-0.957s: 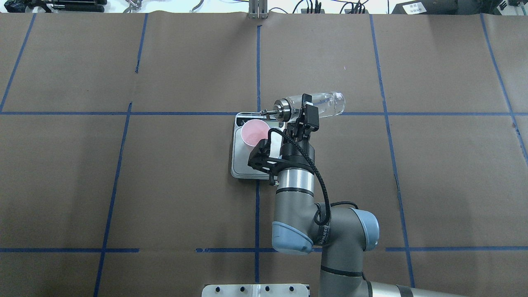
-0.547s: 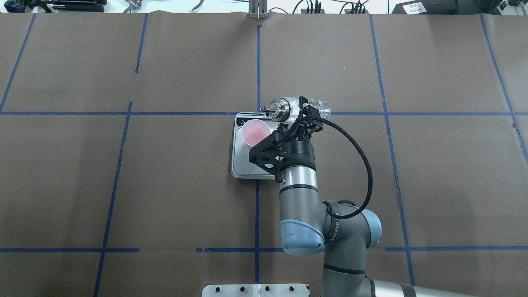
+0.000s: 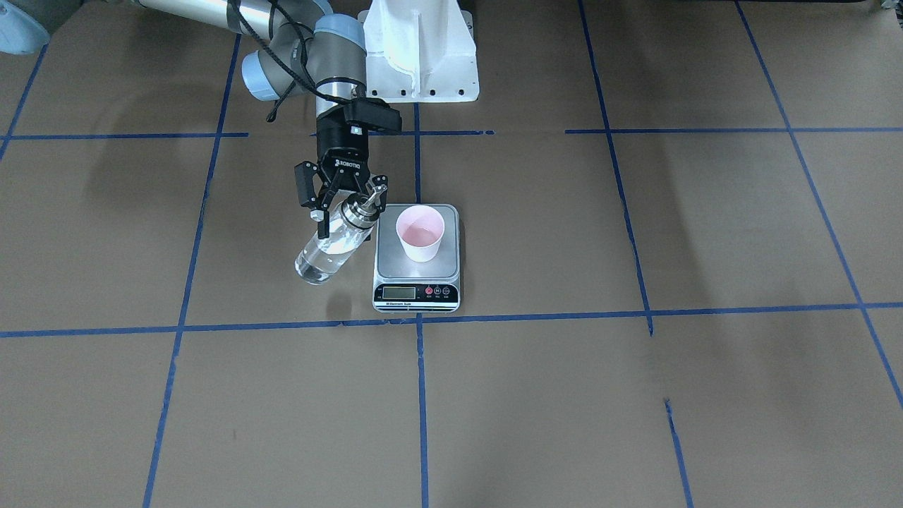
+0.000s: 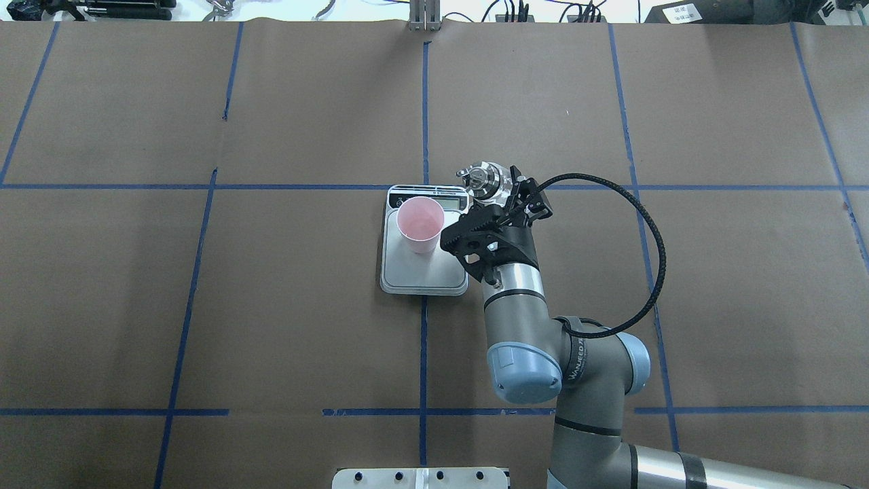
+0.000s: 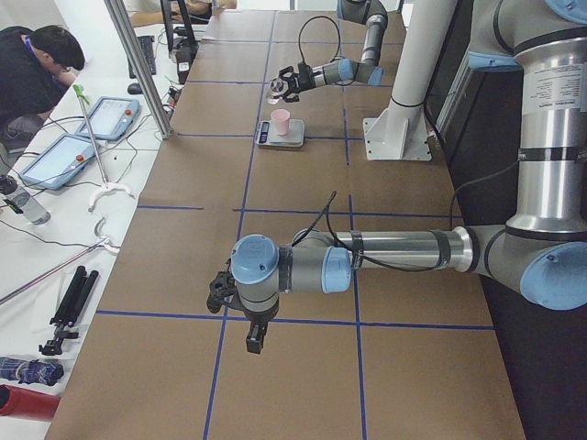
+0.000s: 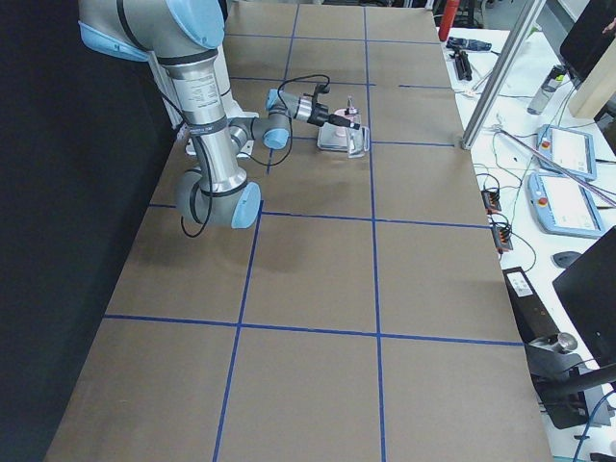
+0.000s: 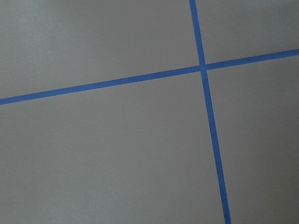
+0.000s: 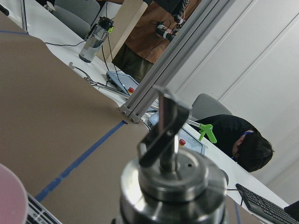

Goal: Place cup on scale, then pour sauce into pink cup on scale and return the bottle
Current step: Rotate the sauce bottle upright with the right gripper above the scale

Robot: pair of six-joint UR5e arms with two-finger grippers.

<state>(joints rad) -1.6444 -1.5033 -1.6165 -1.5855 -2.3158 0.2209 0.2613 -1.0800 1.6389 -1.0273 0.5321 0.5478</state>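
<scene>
Nearest my station, the small pale pink paper cup stands on the flat silver kitchen scale, with what looks like a little clear liquid in its bottom. Just beyond, my right tool is clenched around the clear glass bottle with the shiny metal pourer cap, beside the scale and clear of the cup. A second ago the bottle lay nearly flat with its spout toward the cup; now it has swung partway upright and sunk a little. I judge the pour finished, leaving only the bottle's return to the brown-paper surface. My left tool hovers well away; it is empty, but I cannot tell how far open it is.
</scene>
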